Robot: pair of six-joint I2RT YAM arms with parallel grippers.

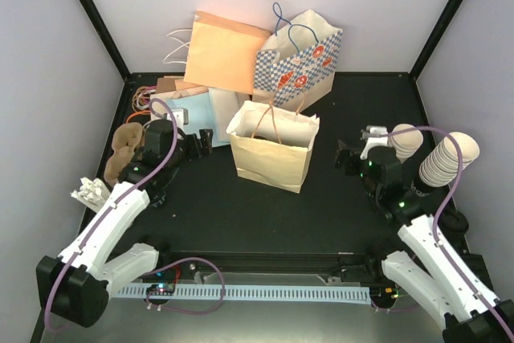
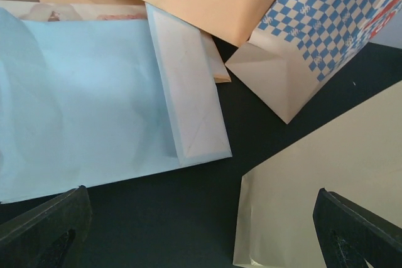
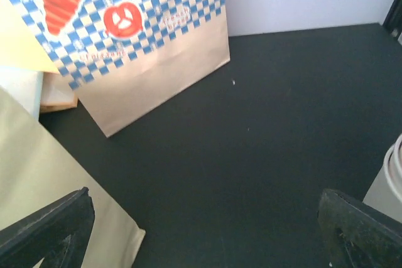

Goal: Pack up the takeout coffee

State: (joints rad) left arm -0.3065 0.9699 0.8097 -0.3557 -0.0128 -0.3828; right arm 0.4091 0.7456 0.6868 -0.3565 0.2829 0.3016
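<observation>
The left gripper [image 2: 201, 218] hangs with its jaws spread wide and nothing between them. It is over the black table [image 1: 241, 214], between a flat pale blue paper bag [image 2: 81, 105] and the side of a cream paper bag [image 1: 269, 158] that stands open near the table's middle. The right gripper [image 3: 204, 218] is likewise spread wide and empty, well above bare table to the right of that cream bag.

Behind the cream bag stands a blue-and-white checked paper bag with red pretzel prints [image 1: 301, 66]. A flat orange-tan paper bag [image 1: 229, 50] leans against the back wall beside it. Two stacks of lidless cream paper cups [image 1: 446, 158] stand upright just beside the right arm.

The takeout coffee cannot be made out in any view. The open cream bag's inside is dark from above, so it may be there, but that cannot be told.
</observation>
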